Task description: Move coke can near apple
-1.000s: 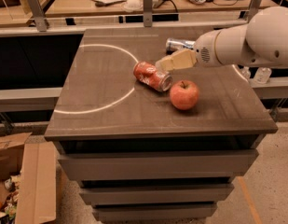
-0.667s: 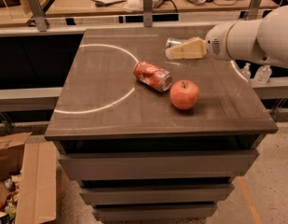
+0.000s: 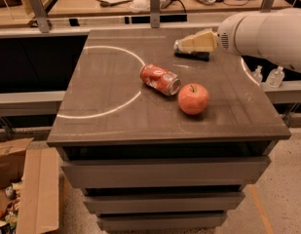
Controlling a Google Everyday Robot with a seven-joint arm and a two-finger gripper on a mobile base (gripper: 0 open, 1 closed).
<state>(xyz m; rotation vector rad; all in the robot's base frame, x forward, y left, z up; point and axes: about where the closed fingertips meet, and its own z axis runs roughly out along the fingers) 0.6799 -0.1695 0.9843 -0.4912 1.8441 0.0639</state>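
In your camera view, the coke can [image 3: 159, 79] lies on its side near the middle of the desk [image 3: 106, 96], its silver end turned toward the apple [image 3: 193, 98]. The two sit just beside each other, and the apple stands with its stem up. Your gripper [image 3: 185, 45] hangs over the desk's far right part, apart from the can, at the end of the white arm [image 3: 267, 33] — you cannot tell whether it is clenched or released. A white arc [image 3: 116, 47] curves across the desk's left half, and a cardboard box [image 3: 28, 189] sits on the floor, lower left.
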